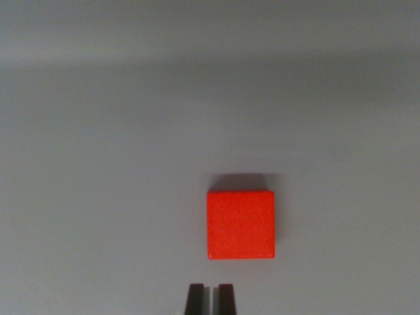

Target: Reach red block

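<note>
Table [98, 164] plain grey around red block [241, 224]. Block square, edges parallel to frame, no long axis. Gripper [210, 298] just below it, apart, jaws nearly closed, empty.

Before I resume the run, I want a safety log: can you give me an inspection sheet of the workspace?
Surface: plain grey matte tabletop, bare apart from one block.
Job's things: square flat-topped red block, lying flat, just above the tool tips and slightly toward the wrist view's right.
Clutter: nothing seen.
Grippers: dark two-fingered tool at the bottom edge, fingers nearly together, holding nothing, not touching the block.
Cables: nothing seen.
Surroundings: nothing seen beyond the tabletop.
</note>
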Robot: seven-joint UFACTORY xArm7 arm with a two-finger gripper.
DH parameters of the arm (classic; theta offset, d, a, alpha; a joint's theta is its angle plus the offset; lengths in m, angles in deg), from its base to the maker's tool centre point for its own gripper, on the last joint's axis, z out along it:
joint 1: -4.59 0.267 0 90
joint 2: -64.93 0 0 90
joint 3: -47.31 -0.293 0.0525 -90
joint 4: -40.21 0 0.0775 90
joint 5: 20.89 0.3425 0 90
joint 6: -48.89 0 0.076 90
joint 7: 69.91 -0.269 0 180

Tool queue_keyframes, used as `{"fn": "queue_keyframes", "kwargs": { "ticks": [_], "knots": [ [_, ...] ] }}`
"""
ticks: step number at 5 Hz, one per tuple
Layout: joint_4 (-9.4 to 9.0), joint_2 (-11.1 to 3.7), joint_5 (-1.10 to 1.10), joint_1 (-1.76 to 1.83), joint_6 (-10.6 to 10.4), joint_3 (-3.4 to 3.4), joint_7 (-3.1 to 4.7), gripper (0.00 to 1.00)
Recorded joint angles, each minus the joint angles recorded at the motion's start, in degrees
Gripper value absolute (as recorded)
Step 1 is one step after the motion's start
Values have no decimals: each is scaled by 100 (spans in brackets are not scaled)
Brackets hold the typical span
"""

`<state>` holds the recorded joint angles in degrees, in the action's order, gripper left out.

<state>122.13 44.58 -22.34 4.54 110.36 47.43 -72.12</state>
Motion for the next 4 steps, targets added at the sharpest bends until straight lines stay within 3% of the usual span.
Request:
{"fn": "queue_keyframes", "kwargs": {
  "ticks": [1, 2, 3, 4],
  "knots": [
    [-73, -193, -7, -18, -259, 22, 5, 0],
    [-73, -193, -7, -18, -259, 22, 5, 0],
    [-142, -378, -14, -35, -506, 43, 9, 0],
    [-142, -378, -14, -35, -506, 43, 9, 0]
  ]
}}
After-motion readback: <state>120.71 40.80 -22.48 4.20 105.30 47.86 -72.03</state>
